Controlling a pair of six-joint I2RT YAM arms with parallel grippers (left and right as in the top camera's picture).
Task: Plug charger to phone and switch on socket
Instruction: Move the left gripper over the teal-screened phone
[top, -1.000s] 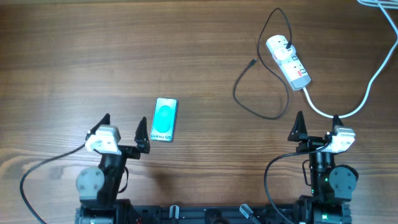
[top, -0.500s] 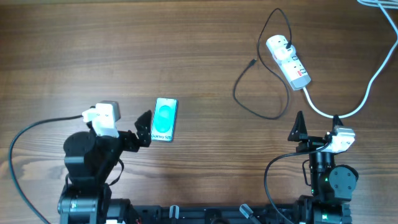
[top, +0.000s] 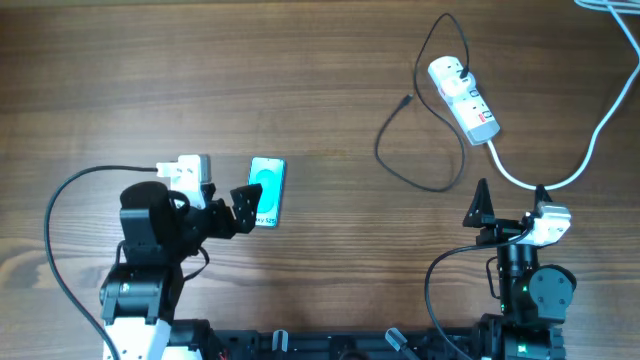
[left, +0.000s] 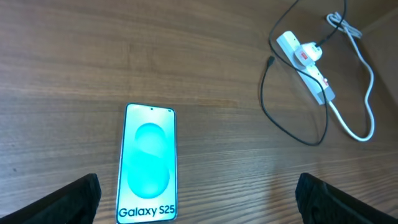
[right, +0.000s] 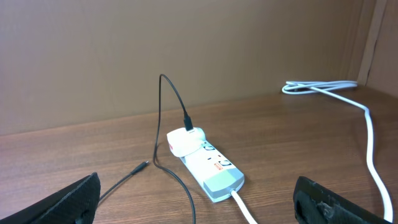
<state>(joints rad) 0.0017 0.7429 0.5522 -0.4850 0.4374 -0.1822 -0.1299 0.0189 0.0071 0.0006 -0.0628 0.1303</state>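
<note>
The phone (top: 266, 190) lies flat on the wooden table with its cyan screen up; in the left wrist view (left: 149, 163) it sits just ahead of the jaws, nearer the left finger. My left gripper (top: 238, 208) (left: 199, 205) is open and empty beside the phone's near end. The socket (top: 463, 98) (left: 305, 62) (right: 208, 165) lies at the far right with the charger's white plug (top: 447, 70) (right: 185, 140) in it. The black charger cable (top: 385, 150) (right: 168, 106) loops down; its connector (top: 405, 100) (left: 270, 60) (right: 146, 164) lies free. My right gripper (top: 510, 210) (right: 199, 205) is open and empty, near the socket.
A thick white lead (top: 590, 150) (right: 372, 155) runs from the socket's near end, curves past my right gripper and off the far right edge. A brown wall stands behind the table in the right wrist view.
My left arm has swung right and forward, bringing its open gripper up beside the phone. The right arm, phone, cable and socket have not moved.
</note>
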